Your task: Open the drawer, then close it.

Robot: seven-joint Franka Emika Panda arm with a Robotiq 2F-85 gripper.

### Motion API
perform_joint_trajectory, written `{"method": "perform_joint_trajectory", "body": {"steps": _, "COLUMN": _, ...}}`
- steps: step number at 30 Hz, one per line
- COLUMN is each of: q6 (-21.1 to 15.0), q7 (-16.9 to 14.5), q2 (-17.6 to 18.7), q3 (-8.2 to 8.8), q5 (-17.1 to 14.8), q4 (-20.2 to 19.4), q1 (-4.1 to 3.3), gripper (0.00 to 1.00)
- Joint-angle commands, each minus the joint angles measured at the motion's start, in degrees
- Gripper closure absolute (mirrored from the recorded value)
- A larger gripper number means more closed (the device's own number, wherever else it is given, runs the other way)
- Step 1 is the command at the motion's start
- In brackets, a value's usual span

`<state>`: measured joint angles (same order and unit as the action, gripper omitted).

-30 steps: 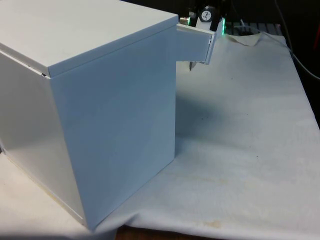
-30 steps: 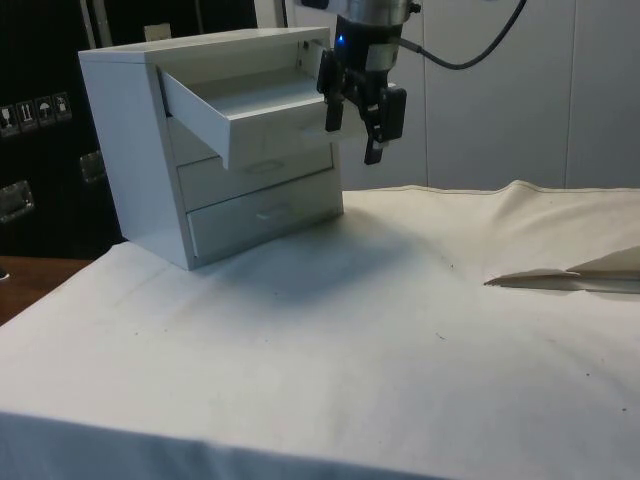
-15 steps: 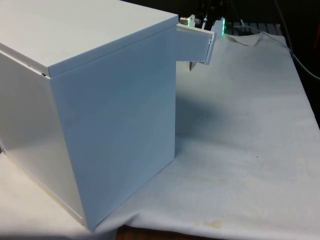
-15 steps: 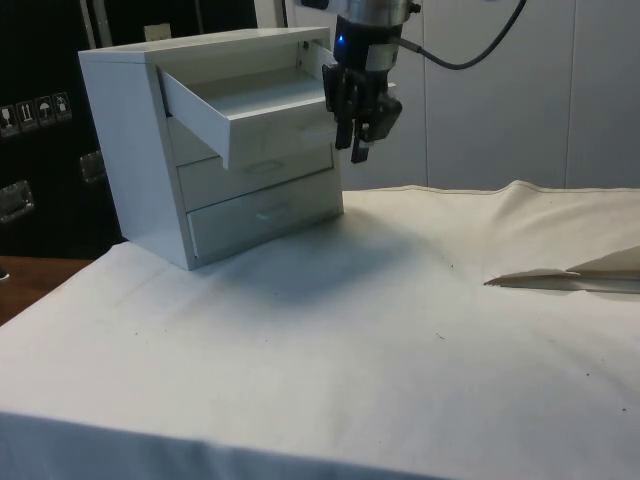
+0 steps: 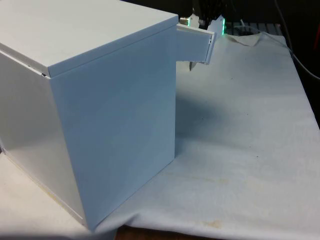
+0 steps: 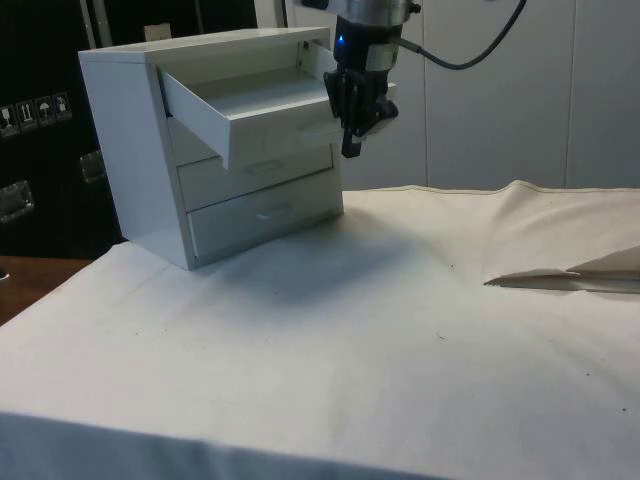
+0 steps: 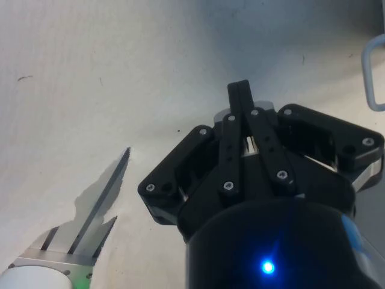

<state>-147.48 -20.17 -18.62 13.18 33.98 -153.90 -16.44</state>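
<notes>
Smooth matt chest point(image 6: 150, 150); creased cloth point(image 6: 400, 330)

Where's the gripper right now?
In the side view the gripper hangs just beyond the front of the pulled-out top drawer, above the cloth.

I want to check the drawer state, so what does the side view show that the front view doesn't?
Side view: the chest's four drawer fronts, the top drawer pulled out, and the gripper with fingers shut, beside that drawer's front. Front view: the chest's blank side panel and top. Both: the open drawer jutting from the chest, and the white cloth.
</notes>
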Motion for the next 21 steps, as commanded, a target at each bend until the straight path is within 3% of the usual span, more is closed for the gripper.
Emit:
{"method": "perform_joint_trajectory", "body": {"steps": 1, "q6": -0.17, "q7": 0.34, "q2": 0.29, "q3": -0.11, "q5": 0.34, "q4": 0.17, "q1": 0.11, "gripper": 1.00}}
{"method": "perform_joint_trajectory", "body": {"steps": 4, "q6": -0.34, "q7": 0.29, "q2": 0.52, "q3": -0.06, "q5": 0.80, "q4": 0.52, "q1": 0.34, "gripper": 1.00}}
{"method": "perform_joint_trajectory", "body": {"steps": 5, "q6": 0.00, "q7": -0.06, "q2": 0.29, "q3": 0.06, "q5": 0.00, "q4": 0.29, "q1": 0.00, "gripper": 1.00}}
{"method": "perform_joint_trajectory", "body": {"steps": 7, "q6": -0.40, "q7": 0.34, "q2": 0.57, "q3": 0.00, "q5": 1.09, "q4": 0.63, "q1": 0.52, "gripper": 1.00}}
{"method": "perform_joint_trajectory", "body": {"steps": 11, "q6": -0.40, "q7": 0.92, "q2": 0.17, "q3": -0.34, "q5": 2.18, "q4": 0.52, "q1": 0.69, "gripper": 1.00}}
{"method": "perform_joint_trajectory", "body": {"steps": 12, "q6": 0.00, "q7": -0.17, "q2": 0.57, "q3": 0.17, "q5": 0.46, "q4": 0.69, "q1": 0.06, "gripper": 1.00}}
{"method": "perform_joint_trajectory", "body": {"steps": 13, "q6": -0.40, "q7": 1.09, "q2": 0.00, "q3": -0.40, "q5": 2.41, "q4": 0.40, "q1": 0.74, "gripper": 1.00}}
{"method": "perform_joint_trajectory", "body": {"steps": 20, "q6": -0.40, "q7": 3.32, "q2": -0.86, "q3": -0.63, "q5": 6.19, "q4": -0.06, "q1": 0.86, "gripper": 1.00}}
{"method": "perform_joint_trajectory", "body": {"steps": 21, "q6": 0.00, "q7": 2.18, "q2": -0.52, "q3": -0.06, "q5": 4.47, "q4": -0.06, "q1": 0.06, "gripper": 1.00}}
